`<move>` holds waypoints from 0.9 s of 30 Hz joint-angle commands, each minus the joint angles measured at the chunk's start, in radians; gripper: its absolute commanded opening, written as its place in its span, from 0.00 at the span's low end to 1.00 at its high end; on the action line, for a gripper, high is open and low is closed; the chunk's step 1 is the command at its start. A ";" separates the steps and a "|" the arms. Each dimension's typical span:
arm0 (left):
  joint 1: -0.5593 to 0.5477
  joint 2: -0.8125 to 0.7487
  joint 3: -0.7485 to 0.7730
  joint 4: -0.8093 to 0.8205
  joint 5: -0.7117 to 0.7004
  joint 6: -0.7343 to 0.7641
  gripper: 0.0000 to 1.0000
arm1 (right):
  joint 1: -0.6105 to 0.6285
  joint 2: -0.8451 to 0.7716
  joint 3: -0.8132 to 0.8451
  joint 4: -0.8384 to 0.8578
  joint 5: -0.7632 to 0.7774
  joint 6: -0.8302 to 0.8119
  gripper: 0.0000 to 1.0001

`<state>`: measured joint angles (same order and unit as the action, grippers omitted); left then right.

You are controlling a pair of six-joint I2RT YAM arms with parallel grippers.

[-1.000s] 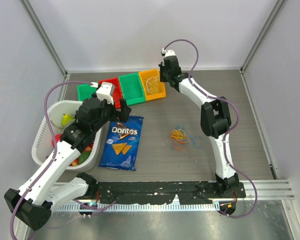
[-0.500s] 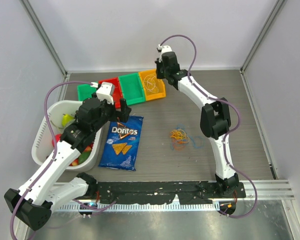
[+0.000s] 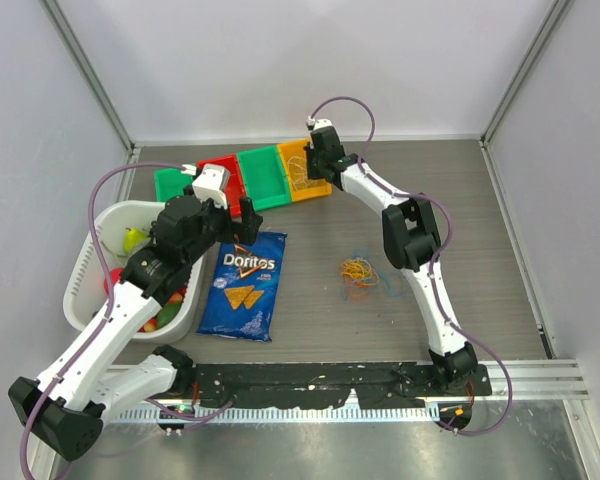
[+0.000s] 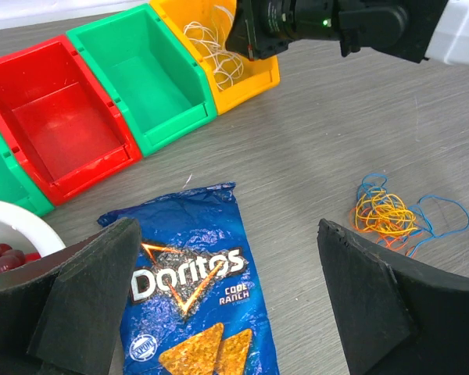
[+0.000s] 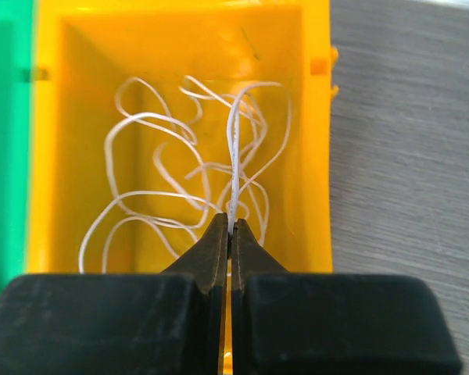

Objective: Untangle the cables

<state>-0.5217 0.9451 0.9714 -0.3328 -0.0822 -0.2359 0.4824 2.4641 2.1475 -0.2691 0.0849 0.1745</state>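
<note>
1 white cable (image 5: 233, 156) sits clamped in the right gripper (image 5: 230, 228) while the left gripper (image 4: 228, 269) gapes over a cropped Doritos bag (image 4: 189, 293).

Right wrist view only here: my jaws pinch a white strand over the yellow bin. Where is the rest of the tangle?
Observer: The other cables, an orange, yellow and blue bunch, lie on the table nearer the arm bases, well apart from the yellow bin.
Operator: Is the left gripper free?
Observer: Yes, the left gripper is open and empty, above the Doritos bag.
Operator: Anything in the neighbouring bins?
Observer: No, the green bin beside yours and the red bin past it are empty.
</note>
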 commanded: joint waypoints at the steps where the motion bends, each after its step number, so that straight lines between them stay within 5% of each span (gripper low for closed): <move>1: -0.001 -0.006 0.001 0.049 0.002 -0.006 1.00 | -0.007 0.027 0.069 -0.027 0.081 0.013 0.01; 8: -0.003 -0.009 0.000 0.051 0.006 -0.006 1.00 | -0.059 0.036 0.065 -0.087 0.222 -0.021 0.01; 27: -0.001 0.004 0.001 0.049 0.006 -0.006 1.00 | -0.128 0.067 0.163 -0.068 0.309 -0.125 0.01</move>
<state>-0.5217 0.9470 0.9714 -0.3328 -0.0822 -0.2359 0.3584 2.5267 2.2459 -0.3573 0.3508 0.0792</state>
